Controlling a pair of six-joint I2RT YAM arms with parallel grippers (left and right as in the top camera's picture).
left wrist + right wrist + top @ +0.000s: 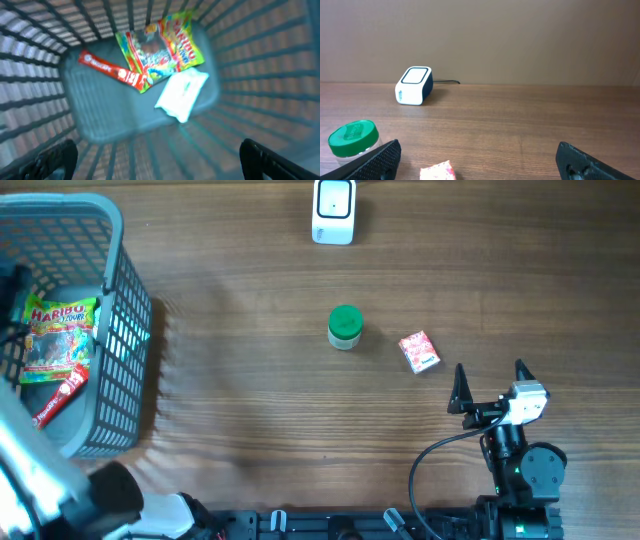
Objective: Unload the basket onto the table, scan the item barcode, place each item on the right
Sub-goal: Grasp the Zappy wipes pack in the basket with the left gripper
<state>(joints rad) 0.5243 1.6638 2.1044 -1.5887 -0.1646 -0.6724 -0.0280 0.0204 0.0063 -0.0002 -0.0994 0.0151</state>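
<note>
Wooden table (250,410), overhead: grey basket (130,330) at upper left, white scanner (333,210) at top centre, green-lidded jar (344,326) mid-frame, red packet (419,351) just right of it. Right gripper (490,378) is at lower right, fingers apart.

Left wrist: left gripper (157,152) hangs over the basket, fingers wide apart, above a candy bag (160,47), red bar (110,70) and white pouch (182,92).

Right wrist: scanner upper left, jar lower left, packet at the bottom edge.
</note>
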